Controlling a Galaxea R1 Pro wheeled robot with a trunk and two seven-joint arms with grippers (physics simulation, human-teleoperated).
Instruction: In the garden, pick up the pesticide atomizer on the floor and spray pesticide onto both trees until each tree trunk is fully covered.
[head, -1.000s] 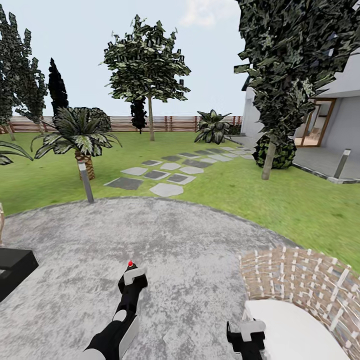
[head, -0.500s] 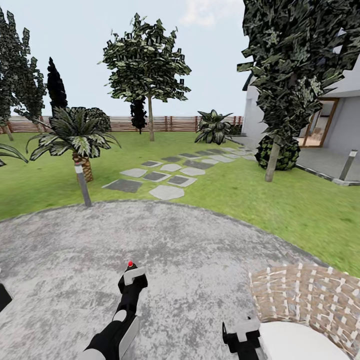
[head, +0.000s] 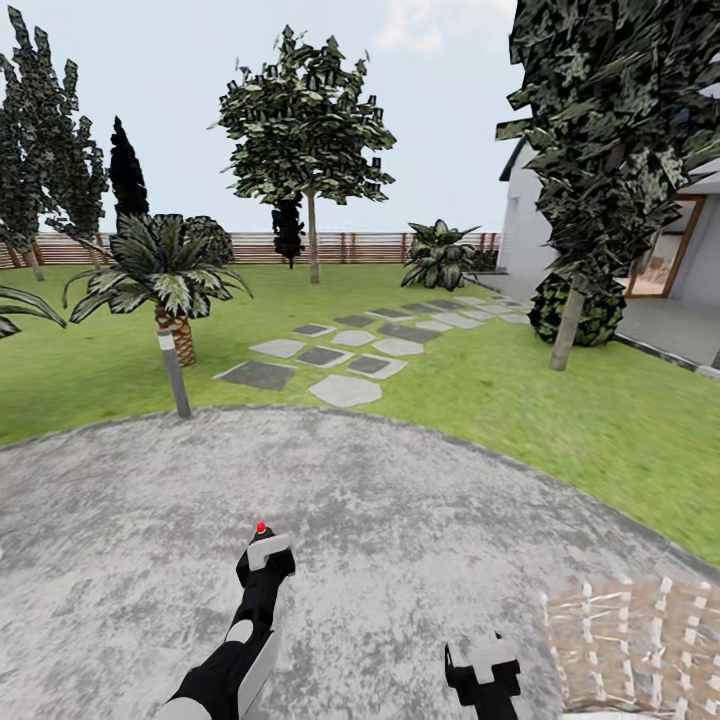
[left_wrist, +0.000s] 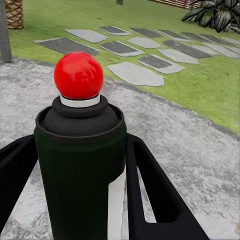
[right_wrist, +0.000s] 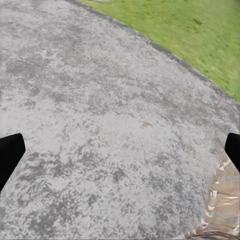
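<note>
Left gripper (head: 262, 562) clamped on atomizer (left_wrist: 80, 165), bottle upright between both fingers (left_wrist: 150, 195), red dot on top (head: 261, 527). Right gripper (head: 485, 670) at 5 o'clock, fingers spread wide, nothing between them, gravel patio (head: 400, 520) below. Far tree (head: 305, 130) at 12 o'clock near fence (head: 350, 247); near tree (head: 610, 140) at 2 o'clock, trunk (head: 567, 328) by house (head: 690, 250). Stepping stones (head: 345, 390) cross lawn (head: 480, 380). Palm (head: 165, 275) at 10 o'clock.
</note>
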